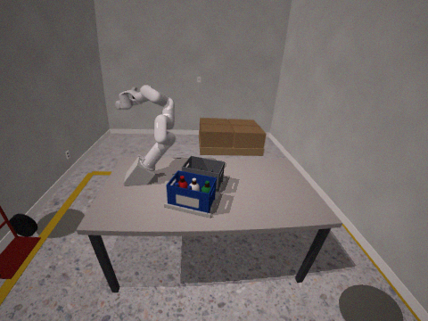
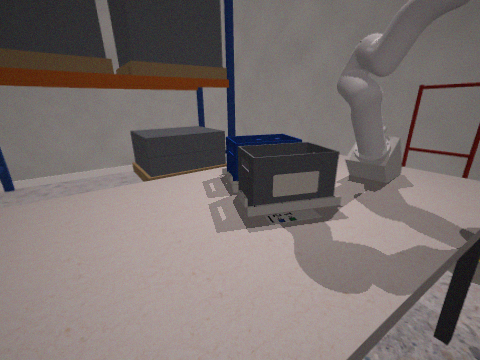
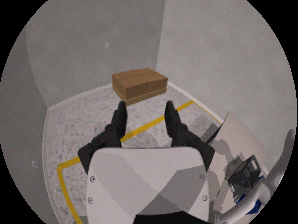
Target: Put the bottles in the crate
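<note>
A white robot arm (image 1: 161, 127) rises from the table's (image 1: 267, 201) far edge, elbow bent, wrist stretched high away from the crates. Its gripper (image 3: 145, 123) is spread apart, pinching nothing. Three bottles (image 1: 194, 185) stand in the blue crate (image 1: 189, 201), touching the empty gray crate (image 1: 202, 167); the pick list (image 2: 282, 217) lies beside it.

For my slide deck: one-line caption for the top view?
Arm's open claw raised off-table; three bottles wait in the blue crate beside the empty gray crate.

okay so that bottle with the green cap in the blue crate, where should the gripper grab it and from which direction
Take the green-capped bottle by its neck or upper body, coming straight down. It stands upright inside the blue crate, whose walls, with the white-capped bottle alongside, block sideways approaches. The gripper is open, empty.
</note>
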